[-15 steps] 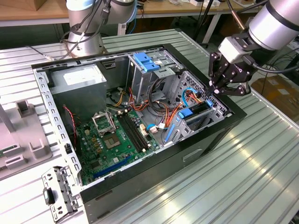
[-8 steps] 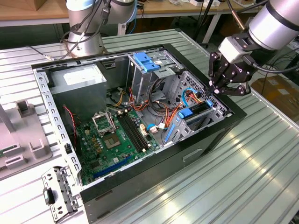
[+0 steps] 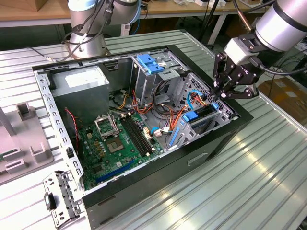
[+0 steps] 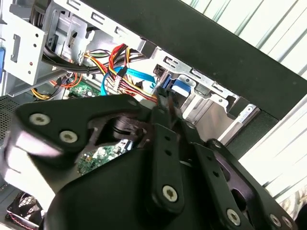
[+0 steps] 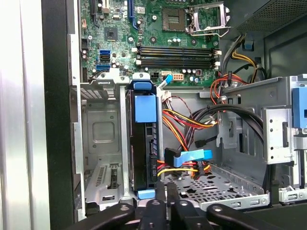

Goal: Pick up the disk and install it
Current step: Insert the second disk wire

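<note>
The disk point(image 3: 200, 116) stands on edge in the drive bay at the case's corner on the exterior view's right, its blue carrier rails showing at the top. In the first wrist view the disk point(image 5: 144, 153) is a dark slab in the bay slot with a blue tab above it. My gripper point(image 3: 217, 98) hangs just over the bay's outer end, fingers drawn together with nothing between them. In the second wrist view the gripper point(image 4: 169, 103) tips sit right next to the disk's blue rail end point(image 4: 178, 86). In the first wrist view the gripper point(image 5: 166, 191) is beside the disk's lower blue tab.
The open black case point(image 3: 206, 148) lies on a ribbed metal table. Inside are the motherboard point(image 3: 120, 141), a grey power-supply box point(image 3: 81, 84), a drive cage with a light-blue bracket point(image 3: 148, 62) and loose coloured cables point(image 3: 168, 124). A grey fixture point(image 3: 19, 139) and a metal bracket point(image 3: 60, 199) lie at the left.
</note>
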`<state>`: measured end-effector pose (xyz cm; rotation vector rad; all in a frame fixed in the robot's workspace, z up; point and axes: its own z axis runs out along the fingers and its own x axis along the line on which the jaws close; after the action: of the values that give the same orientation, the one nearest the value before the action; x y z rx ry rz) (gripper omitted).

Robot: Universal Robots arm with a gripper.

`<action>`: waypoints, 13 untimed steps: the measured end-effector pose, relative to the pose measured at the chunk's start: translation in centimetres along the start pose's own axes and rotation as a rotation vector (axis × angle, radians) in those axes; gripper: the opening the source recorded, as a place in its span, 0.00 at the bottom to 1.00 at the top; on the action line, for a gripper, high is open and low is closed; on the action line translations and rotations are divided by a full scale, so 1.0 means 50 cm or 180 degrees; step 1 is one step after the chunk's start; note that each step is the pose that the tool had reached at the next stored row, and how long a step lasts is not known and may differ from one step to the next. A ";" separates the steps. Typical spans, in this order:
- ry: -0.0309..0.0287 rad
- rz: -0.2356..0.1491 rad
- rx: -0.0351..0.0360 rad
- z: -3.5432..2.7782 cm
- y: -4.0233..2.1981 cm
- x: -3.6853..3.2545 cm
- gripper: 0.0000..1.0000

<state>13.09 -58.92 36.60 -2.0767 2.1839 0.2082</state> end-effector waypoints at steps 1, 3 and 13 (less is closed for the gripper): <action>0.0000 0.0000 0.0000 0.000 0.000 0.000 0.24; 0.0000 0.0000 0.0000 0.000 0.000 0.000 0.36; -0.0001 0.0000 0.0000 -0.010 0.000 -0.002 0.42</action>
<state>13.10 -58.92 37.13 -2.0766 2.1838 0.2084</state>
